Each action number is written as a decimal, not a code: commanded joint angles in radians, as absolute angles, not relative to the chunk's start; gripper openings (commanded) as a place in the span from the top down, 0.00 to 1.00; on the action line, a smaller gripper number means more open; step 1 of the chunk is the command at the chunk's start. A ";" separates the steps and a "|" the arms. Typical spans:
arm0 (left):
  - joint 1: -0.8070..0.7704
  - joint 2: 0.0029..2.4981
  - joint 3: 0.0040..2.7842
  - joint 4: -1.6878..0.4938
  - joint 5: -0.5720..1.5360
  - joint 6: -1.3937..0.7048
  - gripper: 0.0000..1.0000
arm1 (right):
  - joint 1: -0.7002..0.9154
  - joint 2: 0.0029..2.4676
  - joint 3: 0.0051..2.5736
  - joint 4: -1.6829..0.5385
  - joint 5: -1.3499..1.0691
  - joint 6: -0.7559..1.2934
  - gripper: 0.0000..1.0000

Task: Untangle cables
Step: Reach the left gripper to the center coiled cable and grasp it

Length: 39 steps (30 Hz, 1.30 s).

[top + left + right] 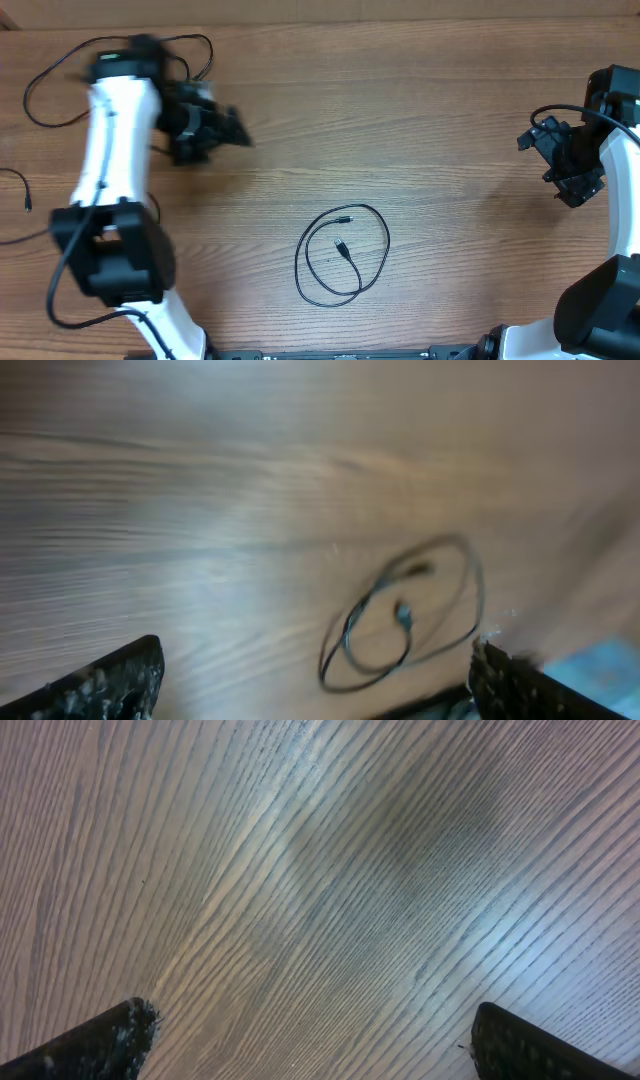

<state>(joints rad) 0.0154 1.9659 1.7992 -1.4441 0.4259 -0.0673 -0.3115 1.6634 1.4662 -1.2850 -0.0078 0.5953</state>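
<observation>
A thin black cable (343, 253) lies in a loose double loop on the wooden table, front of centre, both small plugs inside the loop. It also shows in the left wrist view (405, 615), blurred, ahead of my fingers. My left gripper (225, 128) hovers at the upper left, well away from the loop. It is open and empty (315, 675). Another thin cable (55, 75) curls at the far left behind the left arm. One more cable end (20, 190) lies at the left edge. My right gripper (572, 180) is at the far right, open and empty (315, 1035) over bare wood.
The wooden table (450, 120) fills the view. The left arm's base (246, 353) stands at the front left and the right arm's base (600, 300) at the front right. The left arm looks blurred in the overhead view.
</observation>
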 commanded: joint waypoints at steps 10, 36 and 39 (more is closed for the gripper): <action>-0.490 1.975 1.560 -1.296 0.112 -0.060 0.11 | -0.310 1.666 1.494 -1.283 -0.001 0.598 0.00; -0.640 1.975 1.154 -0.819 -0.004 -0.112 0.77 | -0.310 1.666 1.494 -1.283 -0.001 0.598 0.00; -0.639 1.975 1.131 -0.786 -0.052 -0.117 0.96 | -0.310 1.666 1.494 -1.283 -0.001 0.598 0.00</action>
<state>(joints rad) -0.6399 1.9259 1.1927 -0.8124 -0.0090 -0.1104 -0.3119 1.6634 1.4662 -1.2850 -0.0078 0.5953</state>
